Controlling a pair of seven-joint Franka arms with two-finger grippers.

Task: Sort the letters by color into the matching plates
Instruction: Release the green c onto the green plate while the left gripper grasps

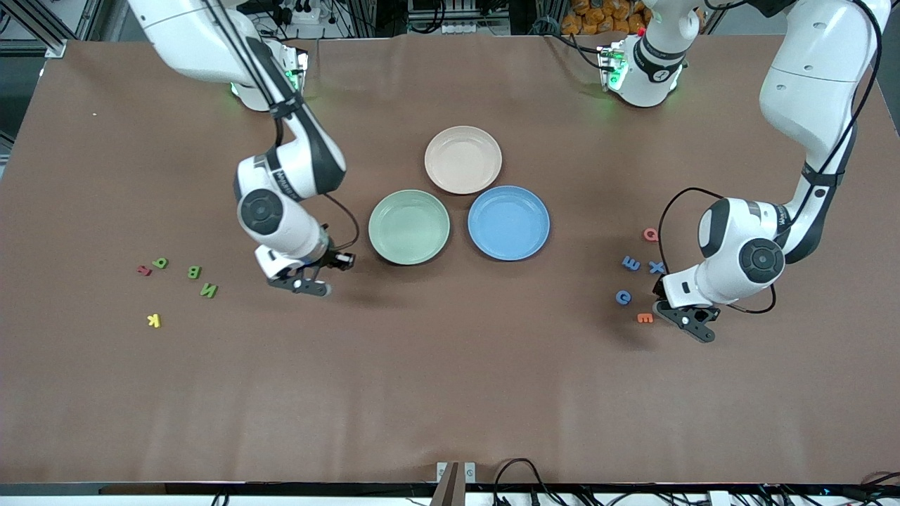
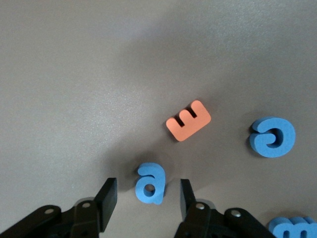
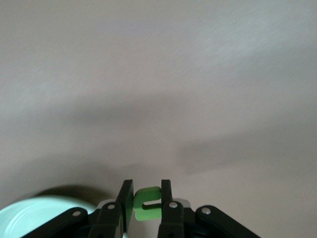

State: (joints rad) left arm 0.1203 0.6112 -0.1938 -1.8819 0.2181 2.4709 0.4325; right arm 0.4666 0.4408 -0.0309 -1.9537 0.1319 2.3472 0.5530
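Letters of five colours lie at the two ends of the table; both target plates sit in the middle.

1. Right gripper (image 1: 309, 284): my fingers are clamped on a green letter (image 3: 146, 203). I hold it in the air over bare table, just beside the green plate (image 1: 409, 227) on the side toward the right arm's end. In the right wrist view, the rim of that plate shows at the corner of the picture.

2. Left gripper (image 1: 685, 323): my fingers (image 2: 107, 196) stand apart, low at the table, one on each side of a blue letter (image 2: 149, 183). Neither finger touches it. The front view hides this letter under my hand.

3. Green plate and blue plate (image 1: 508, 223): side by side, nearly touching, both with nothing in them. A beige-pink plate (image 1: 463, 159) sits farther from the front camera, between the two.

4. Toward the right arm's end: three green letters (image 1: 195, 272) lie loosely grouped, with a red letter (image 1: 144, 270) beside them and a yellow letter (image 1: 154, 320) nearer the front camera.

5. Toward the left arm's end: a blue E (image 1: 631, 263), a blue X (image 1: 657, 267) and a blue round letter (image 1: 623, 297) lie near my left gripper. An orange E (image 1: 645, 318) lies just beside that gripper, and a red Q (image 1: 651, 235) lies farthest from the front camera in this group.
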